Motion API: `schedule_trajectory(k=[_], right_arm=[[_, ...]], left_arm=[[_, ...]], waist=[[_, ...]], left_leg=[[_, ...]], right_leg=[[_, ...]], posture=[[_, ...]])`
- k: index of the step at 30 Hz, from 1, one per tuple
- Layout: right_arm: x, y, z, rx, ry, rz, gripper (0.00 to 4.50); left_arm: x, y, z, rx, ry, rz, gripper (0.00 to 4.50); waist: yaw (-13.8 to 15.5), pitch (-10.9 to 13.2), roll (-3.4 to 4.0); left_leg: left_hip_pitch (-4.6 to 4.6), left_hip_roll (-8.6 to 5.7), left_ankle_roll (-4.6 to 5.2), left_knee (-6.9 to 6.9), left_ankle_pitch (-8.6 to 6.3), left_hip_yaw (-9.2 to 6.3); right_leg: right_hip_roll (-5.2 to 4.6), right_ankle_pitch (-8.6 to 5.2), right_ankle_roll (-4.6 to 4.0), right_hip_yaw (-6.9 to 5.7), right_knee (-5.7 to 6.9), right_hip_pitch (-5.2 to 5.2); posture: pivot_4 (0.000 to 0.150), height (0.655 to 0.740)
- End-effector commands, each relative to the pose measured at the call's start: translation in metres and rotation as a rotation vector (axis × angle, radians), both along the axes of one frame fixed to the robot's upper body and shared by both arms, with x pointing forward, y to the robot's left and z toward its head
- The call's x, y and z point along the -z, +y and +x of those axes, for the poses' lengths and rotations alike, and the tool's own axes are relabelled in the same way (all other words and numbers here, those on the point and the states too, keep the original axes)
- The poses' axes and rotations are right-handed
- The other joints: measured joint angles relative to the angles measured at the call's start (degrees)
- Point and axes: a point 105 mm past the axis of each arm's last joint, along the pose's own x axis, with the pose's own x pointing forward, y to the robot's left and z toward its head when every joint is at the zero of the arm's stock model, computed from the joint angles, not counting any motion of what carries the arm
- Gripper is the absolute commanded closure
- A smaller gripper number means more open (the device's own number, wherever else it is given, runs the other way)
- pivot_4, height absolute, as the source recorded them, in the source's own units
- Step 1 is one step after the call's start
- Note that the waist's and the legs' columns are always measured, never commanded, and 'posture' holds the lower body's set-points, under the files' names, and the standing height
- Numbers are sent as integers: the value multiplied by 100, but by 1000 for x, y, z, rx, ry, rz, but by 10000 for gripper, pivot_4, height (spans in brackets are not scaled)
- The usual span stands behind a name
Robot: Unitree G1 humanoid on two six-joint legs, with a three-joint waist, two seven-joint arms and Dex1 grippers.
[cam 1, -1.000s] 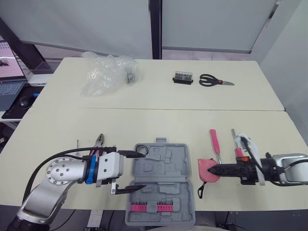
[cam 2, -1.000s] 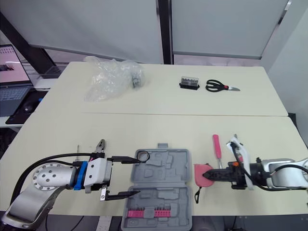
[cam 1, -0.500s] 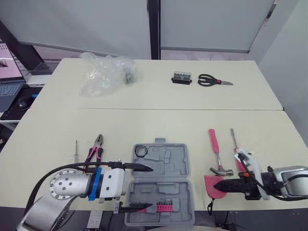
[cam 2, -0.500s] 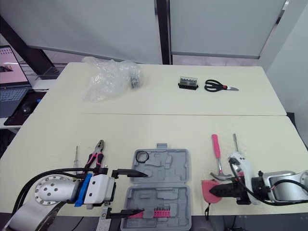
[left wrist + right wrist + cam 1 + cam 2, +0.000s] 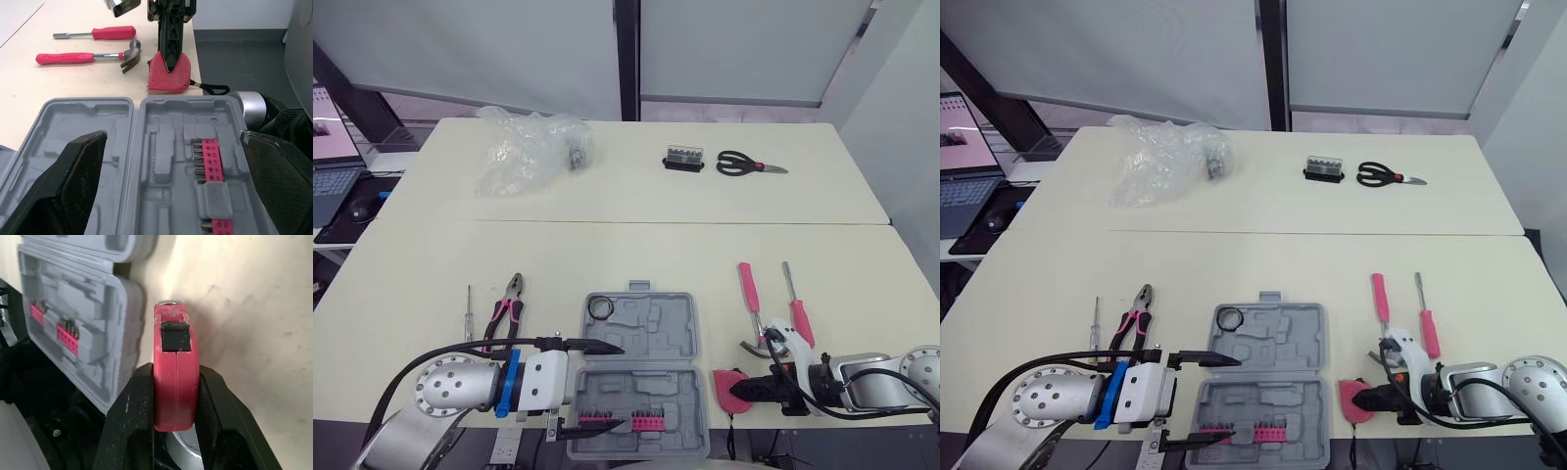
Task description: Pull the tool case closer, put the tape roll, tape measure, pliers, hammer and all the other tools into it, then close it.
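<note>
1. Step in hand: loading the tape measure [image 5: 175, 377]. My judgement is that the tool case [image 5: 641, 377] is already pulled in, since it lies open at the near edge of the worktop [image 5: 636, 257].

2. Right jaws: clamped on the flat sides of the tape measure, at the near edge. The tape measure sits just to the right of the case, close to its wall but outside it.

3. Left jaws: spread wide and holding nothing. They reach in over the left side of the case, one finger near its middle line and one over the bit strip [image 5: 211, 169] in the near half.

4. Next move, as I judge it: release the tape measure on the worktop right of the case, then draw the right jaws back to the right.

5. Tape roll [image 5: 600, 308]: already in the far left corner of the case.

6. Waiting on the worktop:
- right of the case, the hammer [image 5: 750, 299] and a pink-handled driver [image 5: 796, 315];
- left of the case, the pliers [image 5: 506, 313] and a thin screwdriver [image 5: 468, 311].

7. On the far worktop [image 5: 636, 196], well apart, lie a plastic bag [image 5: 529, 149], a bit box [image 5: 684, 159] and scissors [image 5: 749, 164].
</note>
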Motion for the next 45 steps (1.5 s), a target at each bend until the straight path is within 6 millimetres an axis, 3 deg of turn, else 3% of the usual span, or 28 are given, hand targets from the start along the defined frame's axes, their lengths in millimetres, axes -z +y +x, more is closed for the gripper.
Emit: schedule_trajectory(k=[1, 5, 7, 14, 18, 19, 24, 33, 45], right_arm=[[2, 0, 1, 10, 1, -1, 37370], [4, 0, 3, 44, 16, 9, 37370], [2, -4, 6, 63, 16, 11, 30264], [-19, -31, 5, 85, 14, -21, 14562], [-39, -39, 1, -3, -42, -44, 2234], [-42, -40, 0, -32, -69, -62, 1006], [-45, -42, -5, -199, -203, -134, 1006], [-42, -60, -4, -279, -370, -175, 1006], [-57, -57, 5, -558, -813, -184, 1006]], left_arm=[[-6, -5, -4, 28, -34, -25, 0], [-6, -5, -5, 34, -35, -30, 0], [-7, -6, -4, 37, -40, -40, 0], [-9, -8, -2, 38, -46, -65, 0], [-10, -7, 2, 36, -47, -82, 0], [-11, -7, 2, 38, -50, -87, 0], [-12, -9, 4, 44, -47, -118, 0], [-9, -7, 11, 41, -50, -113, 0], [-11, -7, 18, 58, -76, -138, 0]], waist=[[-5, -1, -2], [-5, -4, -4], [-6, -5, -5], [5, -4, 2], [9, -7, 8], [4, -8, 8], [13, -8, 9], [15, -8, 7], [6, -7, 7]], left_leg=[[0, 1, 0, 0, 0, -1], [1, 3, 0, 0, 0, -1], [2, 3, 0, 0, 0, -1], [0, -3, 0, 1, 0, 4], [1, -1, 0, 1, 0, 2], [1, -1, 0, 1, 0, 2], [1, 0, 0, 2, 0, -1], [2, -3, 0, 4, 0, 0], [22, -3, -1, 5, 0, 1]], right_leg=[[2, 0, 0, 1, 0, 0], [4, 0, 0, 0, 1, 1], [5, 0, 0, 1, 1, 1], [-2, 0, 0, 4, 2, 1], [1, 0, 0, 2, 2, 0], [1, 0, 0, 3, 2, 0], [1, 0, 0, -2, -1, 1], [-1, 0, 0, -2, -4, 6], [-2, 0, 1, -2, -7, 30]], posture=[[1500, 7400], [1500, 7400], [1500, 7400], [1500, 7400], [1500, 7400], [1500, 7400], [1500, 7400], [1500, 7400], [1500, 7400]])
